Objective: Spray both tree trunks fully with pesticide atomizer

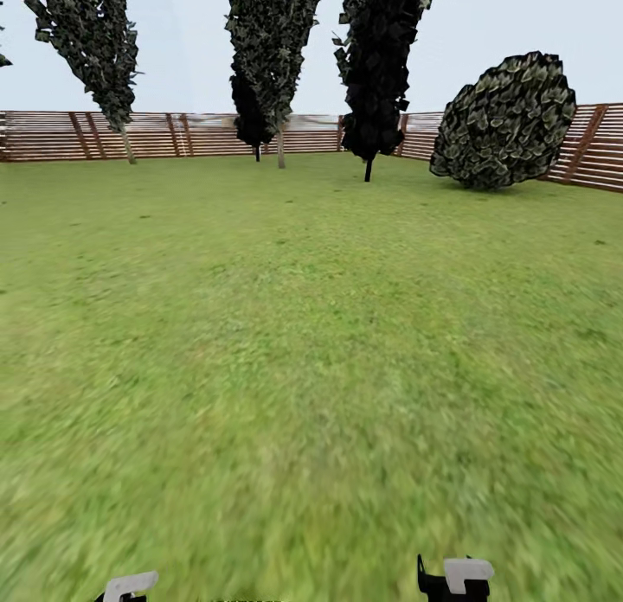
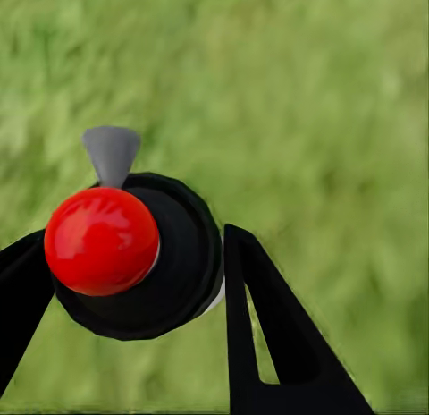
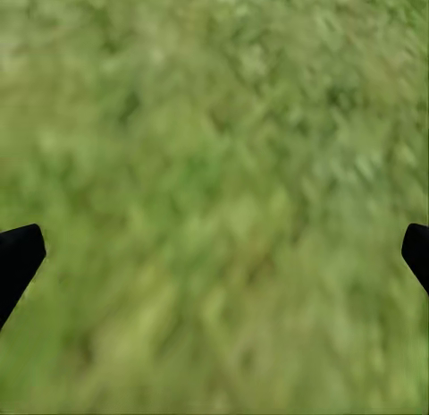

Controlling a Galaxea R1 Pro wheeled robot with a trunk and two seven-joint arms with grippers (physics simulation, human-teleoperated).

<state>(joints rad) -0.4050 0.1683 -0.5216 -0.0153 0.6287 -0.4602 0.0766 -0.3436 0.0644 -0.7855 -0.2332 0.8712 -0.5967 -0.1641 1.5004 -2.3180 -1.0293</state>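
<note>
I read no label or writing on the pesticide atomizer (image 2: 134, 254). My left hand (image 2: 134, 281) grips it between both fingers (image 2: 277, 334), cap end-on to the wrist camera, its long axis running away toward the grass (image 1: 311, 342): dark round top, red dot, grey nozzle. My right hand (image 3: 214, 254) is spread wide, holding nothing. Trees (image 1: 268, 57) stand far ahead by the fence (image 1: 173, 135), a shrub (image 1: 504, 122) far right.
</note>
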